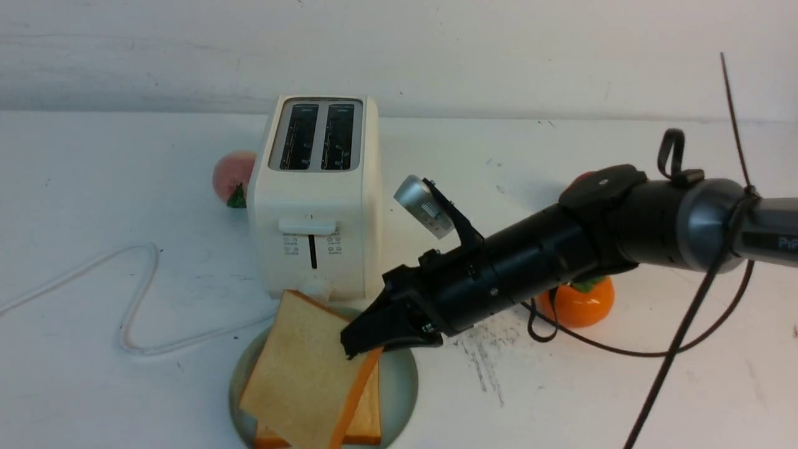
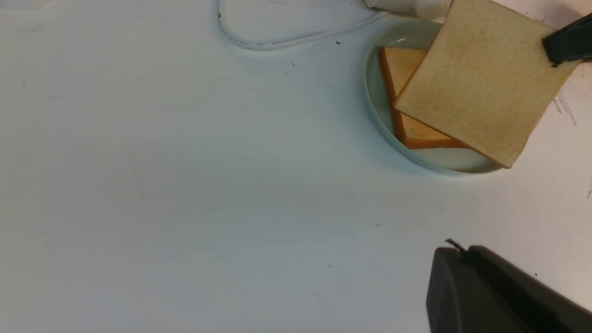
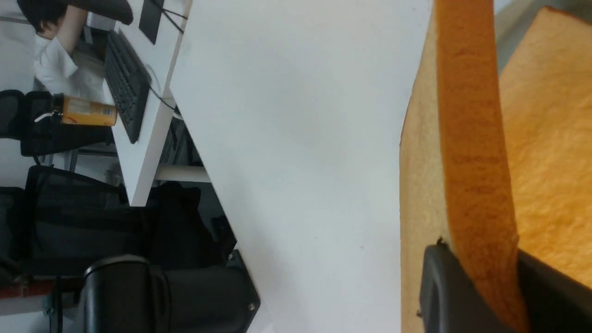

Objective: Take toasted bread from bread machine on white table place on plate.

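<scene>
With my right pincer (image 1: 363, 342) I am pinching one slice (image 1: 299, 368) of toast by its right edge, near a corner, the crust showing between the two fingers in the right wrist view. Gripping only that margin is leaving the broad face free, presumably so that it can settle without the fingers being trapped beneath. The slice is hanging tilted and askew over the plate (image 1: 404, 399), whose far rim is lying just in front of the toaster (image 1: 315, 206). That closeness is, I judge, keeping the carry short. A second slice (image 2: 410, 62) is already lying flat on the plate, partly covered by the held one. The toaster's two slots are showing dark and without bread, so I am judging this to be the last placement. My left pincer (image 2: 455, 247) is pressed together, holding nothing and keeping apart from the plate. Next I am likely releasing the slice as it hangs; letting go at this slant could make it slide off the lower one.
</scene>
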Controlling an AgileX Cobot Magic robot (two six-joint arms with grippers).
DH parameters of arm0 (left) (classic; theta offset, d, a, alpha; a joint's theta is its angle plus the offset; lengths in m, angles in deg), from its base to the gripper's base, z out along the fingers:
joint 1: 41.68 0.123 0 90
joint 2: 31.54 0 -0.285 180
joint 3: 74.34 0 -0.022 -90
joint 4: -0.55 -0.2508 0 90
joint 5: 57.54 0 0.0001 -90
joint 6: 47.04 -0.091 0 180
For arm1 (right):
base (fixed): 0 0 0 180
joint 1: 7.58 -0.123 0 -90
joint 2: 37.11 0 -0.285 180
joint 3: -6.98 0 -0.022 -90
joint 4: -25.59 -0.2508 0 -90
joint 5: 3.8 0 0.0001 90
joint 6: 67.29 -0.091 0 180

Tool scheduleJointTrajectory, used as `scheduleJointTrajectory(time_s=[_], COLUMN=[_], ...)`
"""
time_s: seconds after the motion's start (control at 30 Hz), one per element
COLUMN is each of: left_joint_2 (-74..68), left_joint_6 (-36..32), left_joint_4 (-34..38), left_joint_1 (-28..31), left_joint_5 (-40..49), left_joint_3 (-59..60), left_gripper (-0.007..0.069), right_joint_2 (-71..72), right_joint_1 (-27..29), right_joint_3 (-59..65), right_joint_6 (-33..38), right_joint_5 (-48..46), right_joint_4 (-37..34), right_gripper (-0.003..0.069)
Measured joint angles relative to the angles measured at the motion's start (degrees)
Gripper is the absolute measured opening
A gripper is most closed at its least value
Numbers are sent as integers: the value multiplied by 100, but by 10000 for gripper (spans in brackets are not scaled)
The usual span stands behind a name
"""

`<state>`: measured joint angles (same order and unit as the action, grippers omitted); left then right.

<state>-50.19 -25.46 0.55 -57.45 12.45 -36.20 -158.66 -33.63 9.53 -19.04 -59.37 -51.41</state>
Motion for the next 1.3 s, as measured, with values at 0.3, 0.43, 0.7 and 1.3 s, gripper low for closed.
scheduleJointTrajectory(time_s=[0.3,0.43,0.7,1.3], left_joint_2=[0,0,0,0], left_joint_6=[0,0,0,0], left_joint_4=[0,0,0,0], left_joint_1=[0,0,0,0], left_joint_5=[20,20,20,-585], left_joint_3=[0,0,0,0], left_gripper=[-13,-12,-4,0], right_joint_2=[-156,-156,116,5112], right_joint_1=[0,32,640,3350], right_joint_3=[-5,-5,-5,-191], right_joint_6=[-173,-563,-1199,-2637], right_joint_5=[342,374,188,-4], right_joint_4=[286,746,1414,4248], right_gripper=[154,295,556,-5])
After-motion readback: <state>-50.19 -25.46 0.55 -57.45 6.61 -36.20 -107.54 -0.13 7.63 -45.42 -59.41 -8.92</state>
